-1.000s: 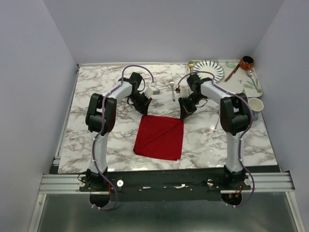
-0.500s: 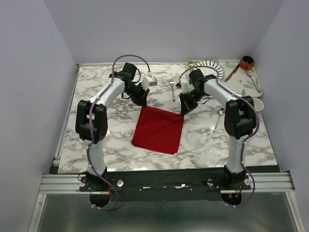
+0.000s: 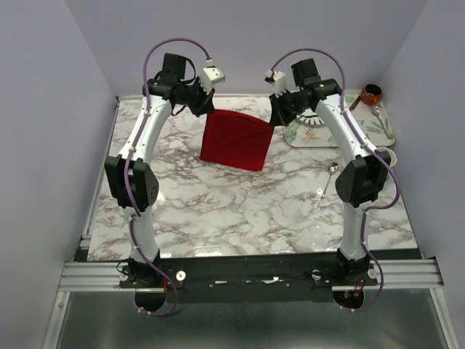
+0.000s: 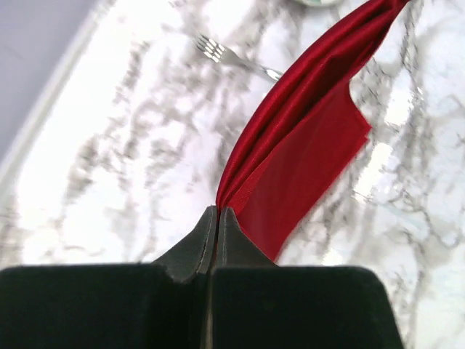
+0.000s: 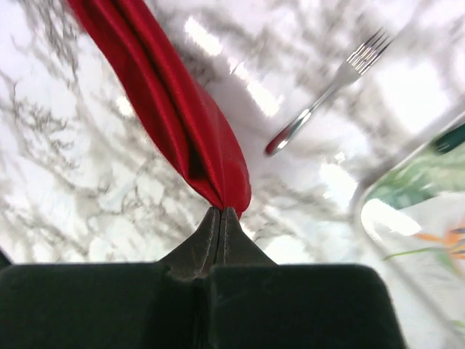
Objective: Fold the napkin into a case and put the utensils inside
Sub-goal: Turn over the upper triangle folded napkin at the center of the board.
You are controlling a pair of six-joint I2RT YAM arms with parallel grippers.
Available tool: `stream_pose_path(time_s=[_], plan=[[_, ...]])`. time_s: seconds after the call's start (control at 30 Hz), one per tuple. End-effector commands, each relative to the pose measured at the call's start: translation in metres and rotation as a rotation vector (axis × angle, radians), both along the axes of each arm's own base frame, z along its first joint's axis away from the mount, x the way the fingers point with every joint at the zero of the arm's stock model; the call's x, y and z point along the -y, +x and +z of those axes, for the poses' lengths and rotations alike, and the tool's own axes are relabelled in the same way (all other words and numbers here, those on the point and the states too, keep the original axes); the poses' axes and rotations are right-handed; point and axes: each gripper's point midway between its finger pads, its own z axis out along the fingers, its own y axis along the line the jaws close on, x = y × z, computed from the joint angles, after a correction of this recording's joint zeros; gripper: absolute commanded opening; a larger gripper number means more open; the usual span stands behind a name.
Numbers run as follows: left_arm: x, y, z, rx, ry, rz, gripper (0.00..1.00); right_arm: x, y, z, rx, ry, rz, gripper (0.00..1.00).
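**Q:** Where is the napkin [image 3: 235, 139]?
**A:** It hangs folded over the far part of the counter [image 3: 240, 211], its top edge slack and curved. A fork [image 4: 236, 58] lies on the marble beneath.
**Q:** And the jaws?
**A:** The left jaws are clenched on one top corner of the cloth. The right jaws are clenched on the other.
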Motion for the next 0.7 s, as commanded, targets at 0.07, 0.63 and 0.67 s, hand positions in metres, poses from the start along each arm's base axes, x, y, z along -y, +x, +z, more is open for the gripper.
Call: stream_pose_path(time_s=[0.07, 0.63, 0.67], plan=[[-0.006, 0.006, 0.068, 0.263, -0.01, -0.082, 0.0, 0.007, 0.041, 0.073, 0.307, -0.036, 0.023, 0.01], [-0.014, -0.202, -0.129, -0.033, 0.195, -0.409, 0.0, -0.006, -0.135, -0.104, 0.053, -0.192, 0.349, 0.01], [-0.017, -0.215, -0.138, -0.05, 0.2, -0.415, 0.0, -0.009, -0.142, -0.108, 0.04, -0.192, 0.36, 0.01]])
